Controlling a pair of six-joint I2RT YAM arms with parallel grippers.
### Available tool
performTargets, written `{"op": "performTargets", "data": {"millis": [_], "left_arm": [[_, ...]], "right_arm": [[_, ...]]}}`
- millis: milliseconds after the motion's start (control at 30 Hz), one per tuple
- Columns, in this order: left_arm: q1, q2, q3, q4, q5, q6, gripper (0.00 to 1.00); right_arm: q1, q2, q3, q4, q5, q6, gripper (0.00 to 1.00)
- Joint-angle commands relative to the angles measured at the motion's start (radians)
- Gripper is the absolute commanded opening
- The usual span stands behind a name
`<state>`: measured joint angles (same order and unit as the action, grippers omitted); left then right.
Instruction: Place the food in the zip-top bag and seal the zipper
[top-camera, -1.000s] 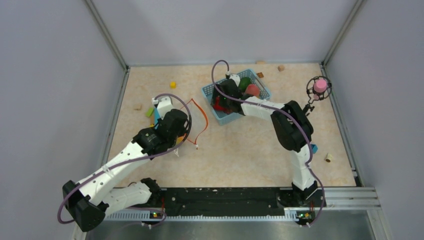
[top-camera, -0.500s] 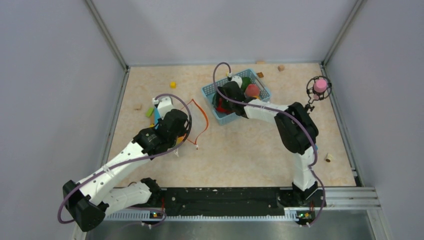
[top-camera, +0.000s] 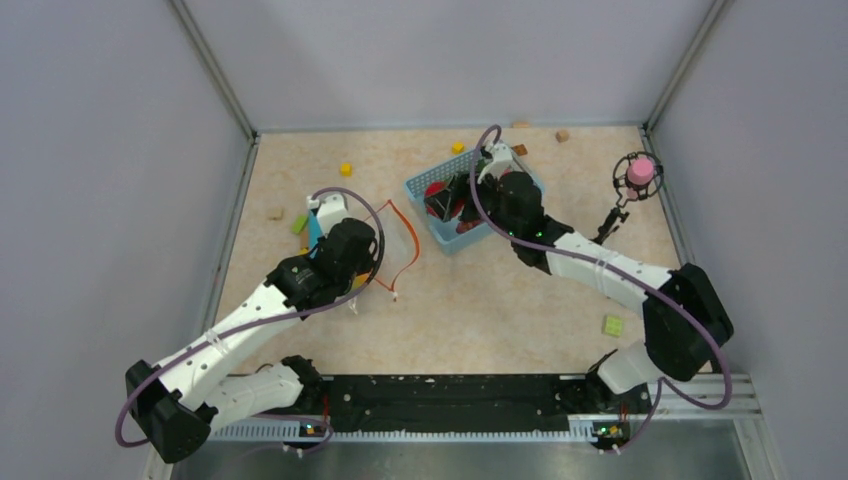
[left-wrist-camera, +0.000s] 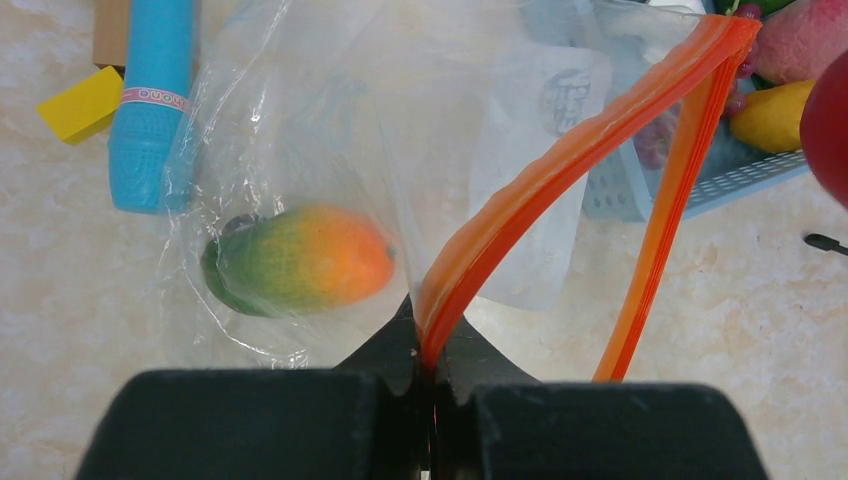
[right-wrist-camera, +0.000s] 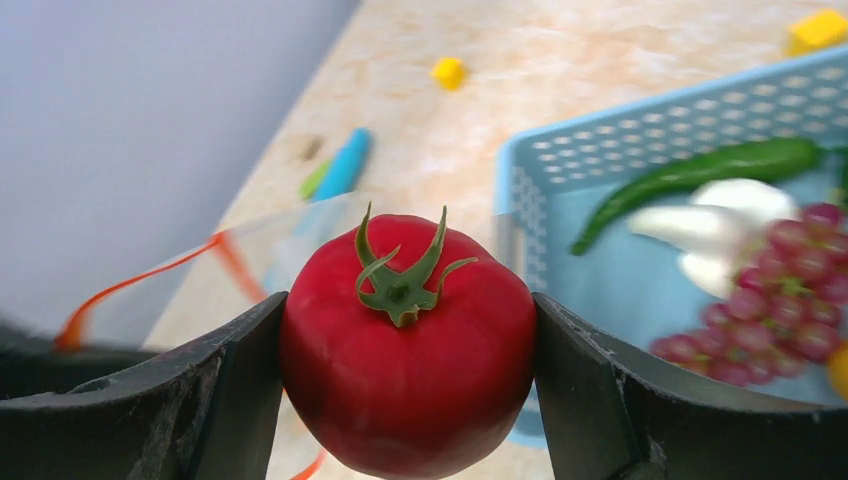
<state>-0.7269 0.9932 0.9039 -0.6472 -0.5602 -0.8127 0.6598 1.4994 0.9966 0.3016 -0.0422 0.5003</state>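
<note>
the left gripper (left-wrist-camera: 430, 345) is pinched tight on the zipper (left-wrist-camera: 560, 165), holding the mouth of the bag (left-wrist-camera: 300, 120) up, and a mango (left-wrist-camera: 300, 260) lies inside the bag. the right gripper (right-wrist-camera: 408, 335) clamps the tomato (right-wrist-camera: 405, 390) between its fingers over the left edge of the basket (right-wrist-camera: 620, 150), where grapes (right-wrist-camera: 780, 290) and a chili (right-wrist-camera: 700, 168) lie.

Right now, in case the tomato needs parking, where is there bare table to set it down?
The widest bare table lies toward the arm bases, bordered by the zipper, the basket and the green block. A smaller patch sits beyond the zip-top bag, around the yellow block. Crowded: between bag and basket, where the right gripper holds the tomato.
</note>
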Motion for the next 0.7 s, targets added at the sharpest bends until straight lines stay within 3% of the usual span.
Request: {"op": "performTargets", "data": {"millis": [0,233,367,667], "left_arm": [[0.004,-0.013,-0.008,0.045,0.017,0.010,0.00],[0.004,-0.028,-0.017,0.061,0.045,0.016,0.00],[0.004,-0.041,-0.019,0.072,0.091,0.019,0.00],[0.004,-0.072,-0.036,0.094,0.120,0.024,0.00]], "right_arm": [[0.085,-0.091,-0.053,0.152,-0.189,-0.048,0.47],[0.241,-0.094,-0.066,0.181,-0.132,-0.037,0.49],[0.274,-0.041,-0.056,0.159,0.027,0.039,0.52],[0.312,0.062,-0.021,0.104,0.176,0.132,0.57]]}}
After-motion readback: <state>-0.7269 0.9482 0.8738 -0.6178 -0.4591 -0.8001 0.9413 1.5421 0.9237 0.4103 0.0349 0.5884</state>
